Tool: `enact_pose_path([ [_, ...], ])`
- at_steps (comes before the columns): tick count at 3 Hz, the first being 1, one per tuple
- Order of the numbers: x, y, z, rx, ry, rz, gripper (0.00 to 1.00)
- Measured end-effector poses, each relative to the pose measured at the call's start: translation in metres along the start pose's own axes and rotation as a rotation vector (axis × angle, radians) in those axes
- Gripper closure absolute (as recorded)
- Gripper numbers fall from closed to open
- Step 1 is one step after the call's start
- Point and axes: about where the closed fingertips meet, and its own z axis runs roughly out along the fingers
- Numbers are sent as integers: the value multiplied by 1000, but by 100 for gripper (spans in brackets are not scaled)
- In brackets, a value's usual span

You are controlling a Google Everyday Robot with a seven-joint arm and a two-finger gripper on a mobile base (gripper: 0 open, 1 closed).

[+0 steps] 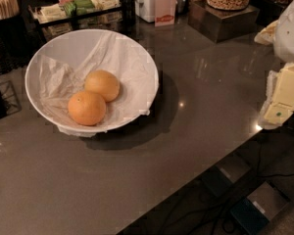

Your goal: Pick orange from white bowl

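Arm is sitting at the frame's 3 o'clock edge, only partly showing: white shell up top, pale yellow pincer (283,96) hanging below it, over the right edge of the counter (186,146). Pincer state: cannot tell from this angle. The orange (86,108) is lying in the white bowl (146,67), roughly 9 o'clock from the pincer and well apart from it. Inside the bowl it is sitting toward the 6 o'clock side on the crumpled paper lining (59,77), touching a paler orange (102,85) at its 1 o'clock. The bowl is standing upright on the counter at the frame's 9-to-10 o'clock. A rack of packets (73,9) is sitting just behind the bowl, at its 12 o'clock.
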Motion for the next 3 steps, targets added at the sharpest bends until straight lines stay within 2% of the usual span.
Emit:
enact_pose_path([
  [1, 0, 0, 0, 0, 0, 0, 0],
  [2, -20, -9, 8, 13, -30, -34, 0],
  [3, -59, -16, 18, 12, -73, -128, 0],
])
